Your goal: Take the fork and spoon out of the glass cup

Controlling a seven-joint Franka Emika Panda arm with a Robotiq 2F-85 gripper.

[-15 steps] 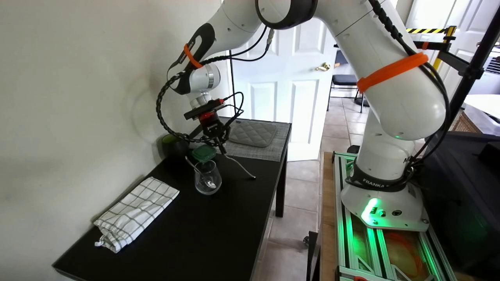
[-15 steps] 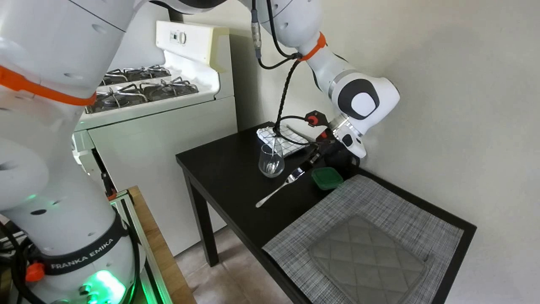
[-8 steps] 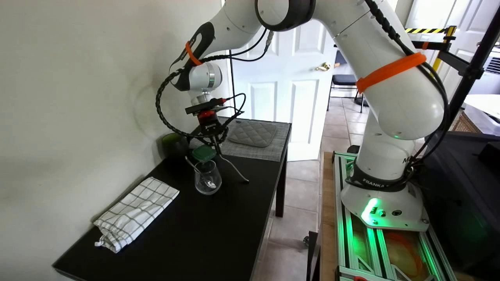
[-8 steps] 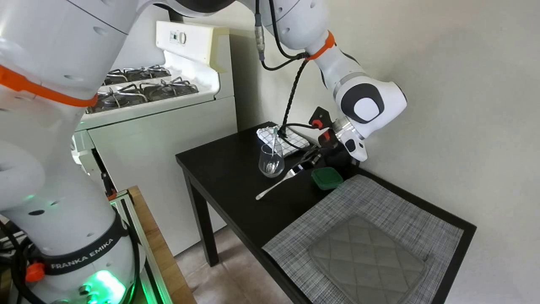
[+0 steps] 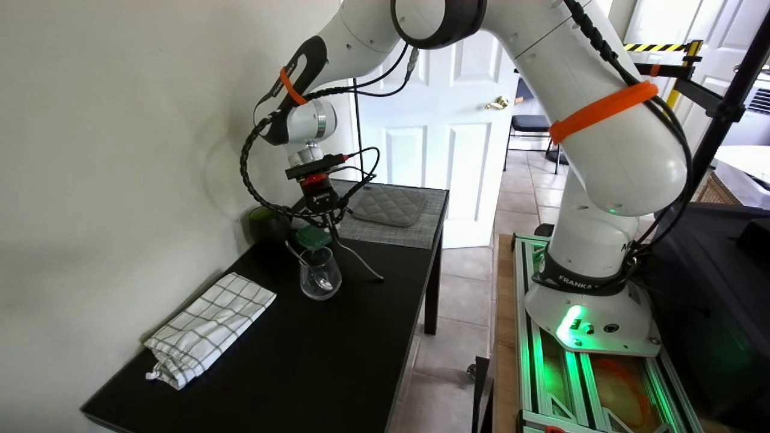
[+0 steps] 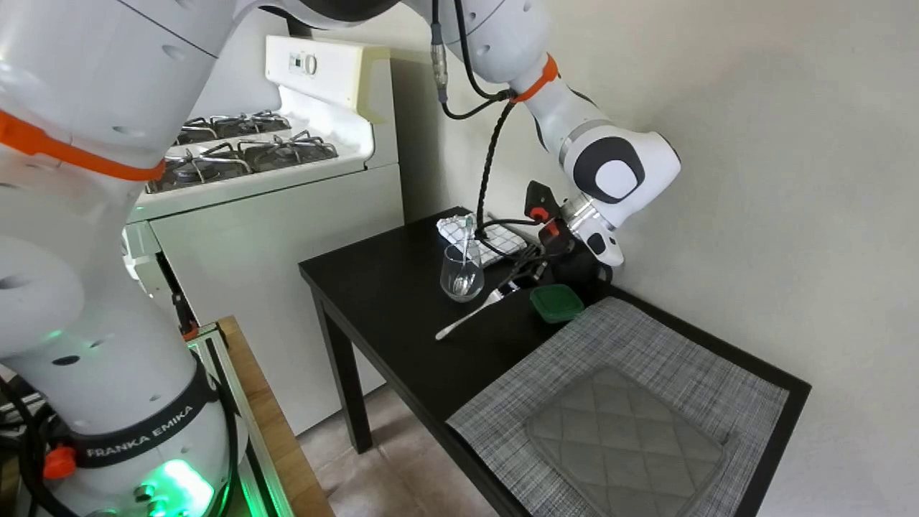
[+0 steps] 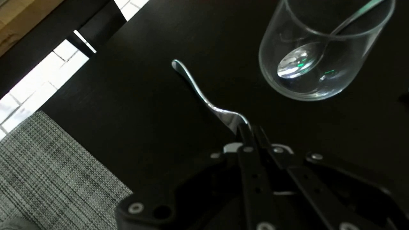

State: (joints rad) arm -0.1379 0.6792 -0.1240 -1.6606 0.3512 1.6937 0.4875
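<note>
The fork (image 5: 361, 260) is out of the glass cup, handle slanting down toward the tabletop; it also shows in an exterior view (image 6: 467, 322) and in the wrist view (image 7: 199, 91). My gripper (image 7: 252, 129) has its fingers close together on the fork's tine end, hiding the tines. Whether the handle end touches the table is hard to tell. The clear glass cup (image 7: 314, 95) stands upright beside the fork, also in both exterior views (image 5: 311, 291) (image 6: 451, 278). The spoon (image 7: 295, 64) leans in it, bowl down, handle over the rim.
A folded checked cloth (image 5: 210, 325) lies along the wall side of the black table (image 5: 313, 361). A green lidded container (image 6: 556, 303) and a dark mug (image 5: 267, 225) stand close to my gripper. A grey placemat (image 6: 495, 445) with a quilted pad (image 6: 624, 431) covers one table end.
Over the last second the fork and gripper have shifted slightly, the handle end moving toward the cup. In the last half second the fork stays almost still while the wrist moves a little.
</note>
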